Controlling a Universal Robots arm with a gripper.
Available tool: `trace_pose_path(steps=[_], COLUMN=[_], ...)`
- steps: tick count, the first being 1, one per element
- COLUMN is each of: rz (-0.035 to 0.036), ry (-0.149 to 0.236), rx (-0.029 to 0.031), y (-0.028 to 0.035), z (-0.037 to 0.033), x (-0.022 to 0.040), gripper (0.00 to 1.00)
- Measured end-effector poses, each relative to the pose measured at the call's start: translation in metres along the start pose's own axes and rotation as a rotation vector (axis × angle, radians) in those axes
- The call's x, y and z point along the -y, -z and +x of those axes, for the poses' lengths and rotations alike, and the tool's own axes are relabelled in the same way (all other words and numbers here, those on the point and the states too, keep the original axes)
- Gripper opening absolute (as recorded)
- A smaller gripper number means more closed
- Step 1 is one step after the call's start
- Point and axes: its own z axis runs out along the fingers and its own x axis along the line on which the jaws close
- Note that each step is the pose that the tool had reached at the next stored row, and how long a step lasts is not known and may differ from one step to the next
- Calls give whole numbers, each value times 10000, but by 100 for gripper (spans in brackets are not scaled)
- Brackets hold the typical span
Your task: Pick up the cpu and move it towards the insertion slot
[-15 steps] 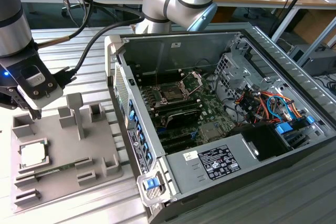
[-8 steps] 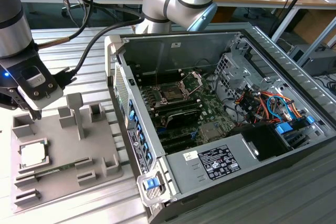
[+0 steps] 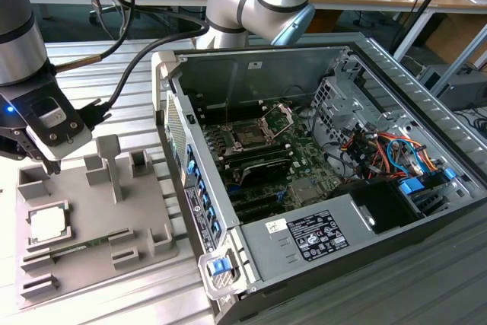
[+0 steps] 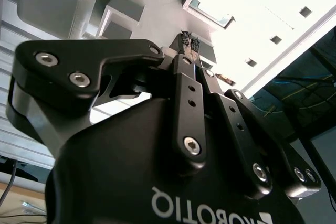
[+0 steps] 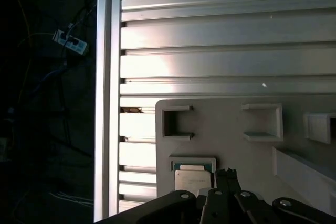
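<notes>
Your gripper (image 3: 53, 165) hangs over the far corner of the grey tray (image 3: 91, 203), at the middle left of the exterior view. Its two thin fingers (image 4: 185, 39) point down and sit pressed close together with nothing between them; both wrist views show the same narrow, empty tips.

The cpu (image 3: 47, 222) lies flat in its square pocket at the lower left of the exterior view, silvery top up, just below the gripper in the frame and apart from it. In the first wrist view you see the cpu (image 5: 193, 180) seated in that pocket, right beside the dark fingertips.

A thin green memory stick (image 3: 76, 247) lies in the tray close below the cpu.

The insertion slot (image 3: 249, 136) is well apart from all this, at the centre of the exterior view, on the green board inside the open computer case (image 3: 259, 58). Its metal frame stands hinged up and the dark square centre is bare. Tray and case both rest on the ribbed aluminium table (image 3: 114, 74).
</notes>
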Motion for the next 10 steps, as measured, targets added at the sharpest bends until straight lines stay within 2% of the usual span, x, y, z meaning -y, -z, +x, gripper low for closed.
trace_pose_path(steps=[10], rz=[-1], ry=[0], rx=[2], y=[-23], z=[7], x=[7], gripper=[11])
